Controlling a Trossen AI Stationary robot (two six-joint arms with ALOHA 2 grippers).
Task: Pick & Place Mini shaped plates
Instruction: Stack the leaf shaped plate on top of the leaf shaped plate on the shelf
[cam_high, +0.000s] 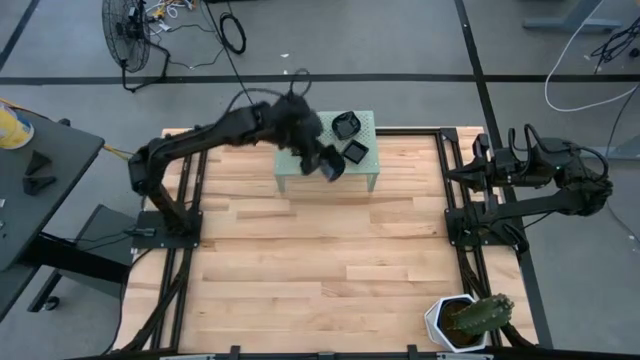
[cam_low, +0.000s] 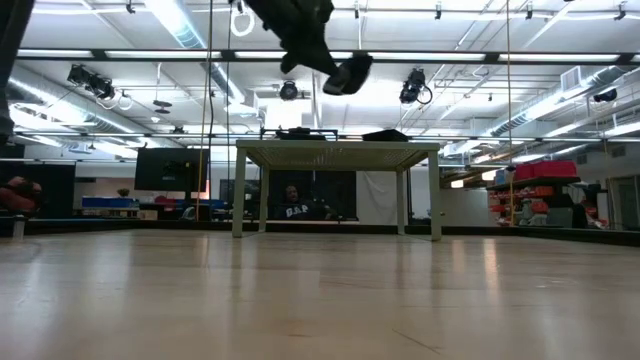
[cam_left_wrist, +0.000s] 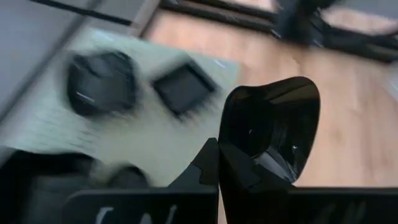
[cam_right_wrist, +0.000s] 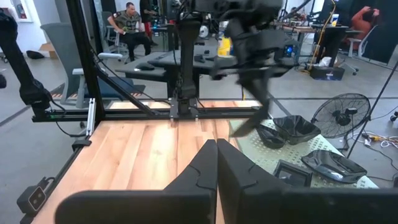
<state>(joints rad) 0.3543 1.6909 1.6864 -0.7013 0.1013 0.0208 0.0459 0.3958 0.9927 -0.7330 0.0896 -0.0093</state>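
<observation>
A pale green perforated stand (cam_high: 300, 172) is at the table's far middle, resting on its legs (cam_low: 238, 190). Black mini plates lie on its top, one wavy (cam_high: 345, 125) and one square (cam_high: 357, 152); both also show in the left wrist view, the wavy plate (cam_left_wrist: 102, 81) and the square plate (cam_left_wrist: 183, 87). My left gripper (cam_left_wrist: 217, 171) hovers above the stand's near part, shut on another glossy black plate (cam_left_wrist: 270, 127), which the low view shows high over the stand (cam_low: 350, 72). My right gripper (cam_right_wrist: 216, 163) waits shut at the table's right edge (cam_high: 475, 170), holding nothing. My left gripper pinches the plate's near rim (cam_left_wrist: 239, 168) between its two fingers. The fingers come from the table's left, slanting downward. The plate juts out past the fingertips, tilted with its hollow turned up toward the wrist, lifted clear above the stand.
A white hexagonal pot with a cactus (cam_high: 465, 320) sits at the near right corner. Bare wooden tabletop (cam_high: 320, 270) spreads in front of the stand. A floor fan (cam_high: 125, 30) is beyond the far left. A person (cam_low: 293, 208) sits in the room behind.
</observation>
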